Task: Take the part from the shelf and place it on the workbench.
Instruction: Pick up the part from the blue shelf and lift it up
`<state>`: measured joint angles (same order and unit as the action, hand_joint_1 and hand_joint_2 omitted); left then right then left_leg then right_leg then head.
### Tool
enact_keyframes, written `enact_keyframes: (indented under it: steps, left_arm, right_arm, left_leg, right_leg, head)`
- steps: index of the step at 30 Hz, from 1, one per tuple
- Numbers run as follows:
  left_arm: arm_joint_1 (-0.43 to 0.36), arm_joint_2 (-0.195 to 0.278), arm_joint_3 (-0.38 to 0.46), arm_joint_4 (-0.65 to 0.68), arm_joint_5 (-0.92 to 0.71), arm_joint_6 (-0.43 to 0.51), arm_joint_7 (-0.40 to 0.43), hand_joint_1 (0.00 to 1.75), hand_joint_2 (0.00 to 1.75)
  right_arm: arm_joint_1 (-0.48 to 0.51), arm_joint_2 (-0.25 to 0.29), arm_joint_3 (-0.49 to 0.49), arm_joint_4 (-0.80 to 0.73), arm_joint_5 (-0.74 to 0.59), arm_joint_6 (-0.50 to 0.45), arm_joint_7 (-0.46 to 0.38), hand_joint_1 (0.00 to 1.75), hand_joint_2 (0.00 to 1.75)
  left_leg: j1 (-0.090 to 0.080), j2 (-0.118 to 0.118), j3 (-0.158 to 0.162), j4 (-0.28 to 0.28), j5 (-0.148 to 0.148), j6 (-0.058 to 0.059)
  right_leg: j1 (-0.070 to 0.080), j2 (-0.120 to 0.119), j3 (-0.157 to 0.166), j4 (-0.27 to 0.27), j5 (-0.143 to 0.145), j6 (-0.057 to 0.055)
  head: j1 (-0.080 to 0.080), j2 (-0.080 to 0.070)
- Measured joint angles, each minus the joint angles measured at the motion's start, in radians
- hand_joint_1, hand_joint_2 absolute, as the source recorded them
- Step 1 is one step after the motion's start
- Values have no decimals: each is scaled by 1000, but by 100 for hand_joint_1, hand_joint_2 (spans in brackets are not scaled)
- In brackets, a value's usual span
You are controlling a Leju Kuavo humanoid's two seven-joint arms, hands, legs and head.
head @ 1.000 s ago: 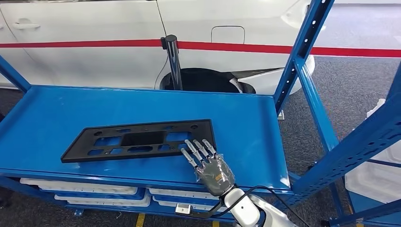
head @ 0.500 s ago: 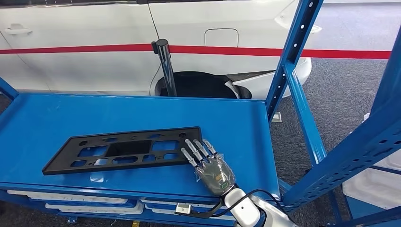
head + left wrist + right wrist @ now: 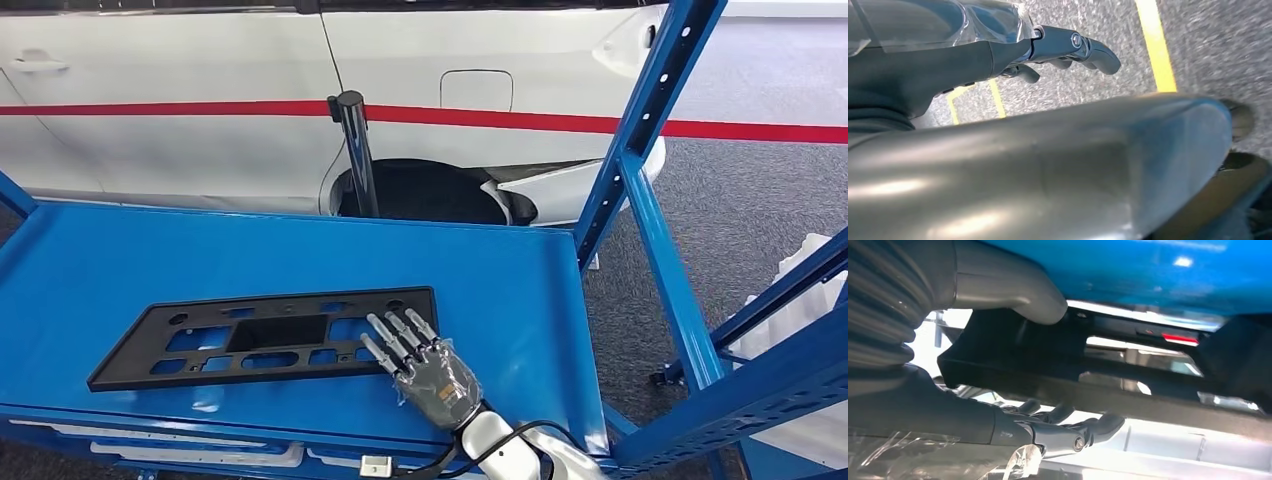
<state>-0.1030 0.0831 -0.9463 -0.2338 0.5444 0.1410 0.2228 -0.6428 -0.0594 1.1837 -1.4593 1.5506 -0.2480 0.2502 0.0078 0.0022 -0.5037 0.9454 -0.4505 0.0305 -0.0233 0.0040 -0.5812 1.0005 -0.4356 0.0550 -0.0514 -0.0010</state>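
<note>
Black plastic part [image 3: 265, 338], a flat rectangular frame with cut-out windows, is lying flat on the blue shelf [image 3: 500, 270], toward the front edge and left of centre.

Right robot hand [image 3: 425, 365] is reaching in from the front edge, back of the hand up, fingers [image 3: 392, 338] extended and slightly apart, tips lying over the part's right end. In the right wrist view the thumb [image 3: 1013, 295] is sitting on one face of the part [image 3: 1108, 385] and the darker fingers on the opposite face, so the hand is gripping that end.

Left robot hand [image 3: 1068, 47] is hanging over grey floor with yellow lines [image 3: 1155, 47], fingers curled in loosely, holding nothing.

Behind the shelf, a white car [image 3: 200, 60] is standing, with a black post [image 3: 358, 150] and red barrier tape in front of it.
</note>
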Motion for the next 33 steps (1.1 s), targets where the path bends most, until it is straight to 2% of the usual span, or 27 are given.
enact_keyframes:
  steps: [3,4,5,7,8,10,12,16,17,33]
  left_arm:
    - [-3,0,-3,0,-3,13,-2,0,0]
    - [-3,0,-4,0,-4,18,-3,0,0]
    - [-2,0,-5,0,-3,23,-4,0,0]
    - [-3,-1,-6,0,-1,32,-4,0,0]
    - [-4,-1,-6,0,0,36,-3,0,0]
    - [-4,-1,-7,0,0,43,1,0,0]
    - [-3,-1,-9,0,1,48,7,0,0]
    - [-3,-1,-10,0,1,55,19,0,0]
    - [-3,-1,-11,0,1,58,22,0,0]
    - [-1,-1,-12,0,-3,53,32,0,0]
  right_arm:
    - [-1,19,13,-4,-5,-2,-4,175,175]
    - [-3,24,16,-6,-9,-5,-4,175,175]
    - [-5,29,18,-7,-13,-9,-4,175,175]
    - [-10,35,21,-8,-18,-26,-5,175,175]
    - [-12,36,22,-9,-19,-38,-5,175,175]
    - [-14,36,24,-11,-16,-62,-6,175,175]
    - [-14,36,25,-13,-9,-81,-6,175,175]
    - [-14,36,27,-15,0,-97,-5,175,175]
    - [-15,36,27,-15,3,-102,-4,175,175]
    - [-16,35,25,-19,18,-118,19,175,175]
  left_leg:
    - [1,0,5,-3,-7,-17]
    - [3,0,7,-4,-5,-15]
    - [3,0,8,-5,-4,-9]
    - [3,0,11,-6,-1,9]
    - [4,0,11,-7,-1,13]
    - [5,0,11,-10,0,14]
    - [5,0,10,-11,-1,11]
    - [10,0,10,-14,0,-23]
    - [10,0,10,-14,0,-28]
    - [3,0,11,-13,0,-28]
  right_leg:
    - [5,1,7,-17,0,-22]
    - [6,1,8,-18,2,-27]
    - [7,2,8,-18,3,-31]
    - [9,2,7,-18,4,-32]
    - [11,3,7,-18,4,-33]
    - [13,3,7,-18,2,-34]
    - [15,2,6,-17,1,-36]
    - [18,2,7,-17,1,-38]
    - [18,2,7,-17,1,-38]
    - [11,2,8,-17,3,-36]
  head:
    - [-1,0]
    - [-1,0]
    - [-1,0]
    - [-3,0]
    - [-2,0]
    - [-3,0]
    - [-3,0]
    - [-2,0]
    - [-2,0]
    - [-2,0]
